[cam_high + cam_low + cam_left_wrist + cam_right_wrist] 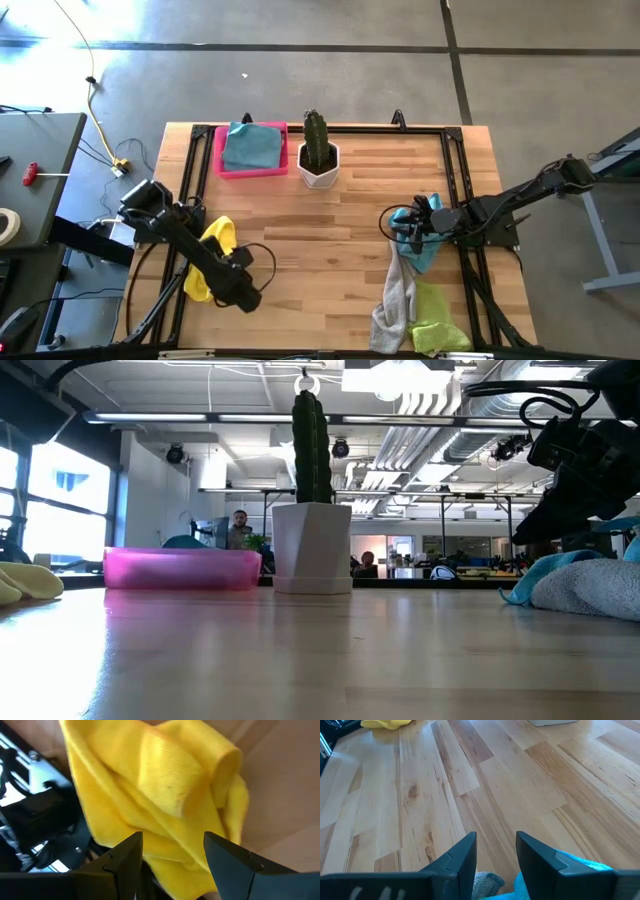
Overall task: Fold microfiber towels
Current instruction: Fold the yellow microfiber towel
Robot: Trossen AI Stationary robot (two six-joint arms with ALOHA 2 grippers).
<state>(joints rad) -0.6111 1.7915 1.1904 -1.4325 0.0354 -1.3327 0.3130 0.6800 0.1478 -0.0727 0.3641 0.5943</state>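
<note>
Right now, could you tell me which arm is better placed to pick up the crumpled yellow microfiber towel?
Left. The left gripper is open right at the crumpled yellow microfiber towel, while the right gripper is across the wooden table, over the light blue towel.

A light wooden plank table carries everything. At eleven o'clock sits a pink tray, with a white potted cactus just beside it at twelve. A yellow towel lies at eight o'clock; a heap of grey, lime green and light blue towels lies at four to five.
</note>
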